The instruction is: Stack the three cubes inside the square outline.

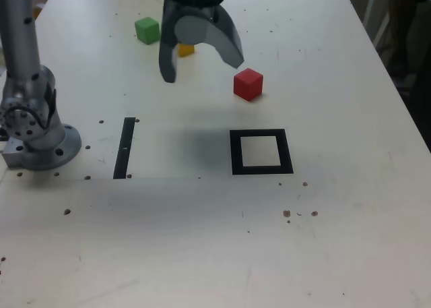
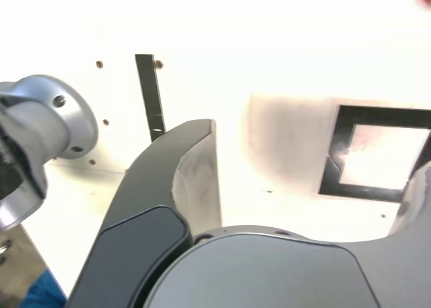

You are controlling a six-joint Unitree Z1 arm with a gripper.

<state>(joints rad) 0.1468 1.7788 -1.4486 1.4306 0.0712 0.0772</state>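
The square outline lay on the table with nothing inside it; the red cube, yellow cube and green cube sat apart beyond it. The gripper hung above the table, jaws wide apart, holding nothing.

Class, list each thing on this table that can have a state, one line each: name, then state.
hand: open, empty, hanging above the table.
red cube: loose on the table, outside the square outline.
yellow cube: on the table, partly hidden behind the hand.
green cube: on the table, apart, unstacked.
square outline: nothing inside it.
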